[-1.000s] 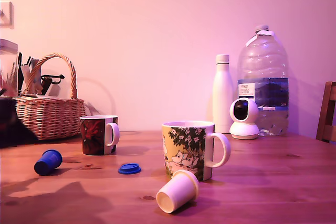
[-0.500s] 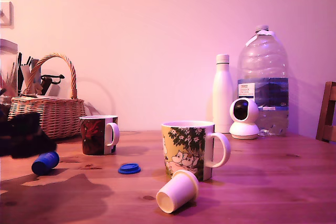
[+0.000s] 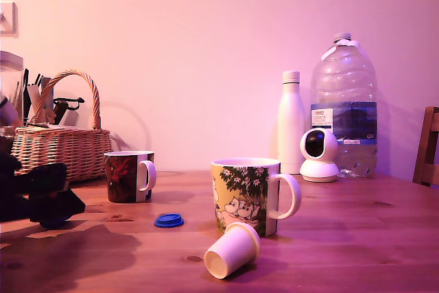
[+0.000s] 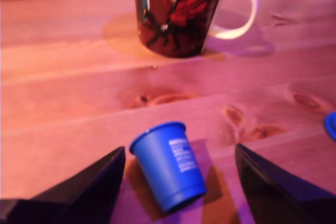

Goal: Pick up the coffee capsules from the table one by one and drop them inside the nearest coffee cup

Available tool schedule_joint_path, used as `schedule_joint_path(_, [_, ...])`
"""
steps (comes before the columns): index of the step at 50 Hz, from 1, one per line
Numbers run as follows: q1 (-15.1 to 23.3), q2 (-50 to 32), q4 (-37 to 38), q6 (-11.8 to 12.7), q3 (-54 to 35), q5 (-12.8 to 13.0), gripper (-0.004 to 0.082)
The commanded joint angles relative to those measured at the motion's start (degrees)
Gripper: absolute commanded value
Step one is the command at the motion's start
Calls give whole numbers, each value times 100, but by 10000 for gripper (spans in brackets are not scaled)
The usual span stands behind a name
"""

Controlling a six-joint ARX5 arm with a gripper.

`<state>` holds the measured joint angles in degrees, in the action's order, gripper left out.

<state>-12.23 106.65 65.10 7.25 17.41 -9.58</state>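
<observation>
over the blue capsule (image 4: 169, 165), hand (image 4: 178, 182) now lowered, spread

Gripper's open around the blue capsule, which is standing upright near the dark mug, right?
Not upright. The wrist view shows the blue capsule lying on its side between the open gripper's fingers, near the dark mug.
</observation>
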Motion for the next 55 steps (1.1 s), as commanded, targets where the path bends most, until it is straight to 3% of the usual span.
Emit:
schedule_joint_path(1, [13,59,-39,52,39,-24,603])
schedule_joint_path(8, [31,59,-188,146,81,-22,571])
schedule_joint_path(18, [31,59,-205,131,83,-24,231])
schedule_joint_path(22, [31,59,-205,92,83,-24,166])
schedule_joint_path(35, [31,46,-162,-22,83,-31,160])
schedule_joint_path(44, [28,-188,-317,-57,81,-262,160])
schedule_joint_path(46, [28,-291,-396,-157,81,-313,160])
schedule_joint_path(55, [33,-848,-857,-293,81,-374,160])
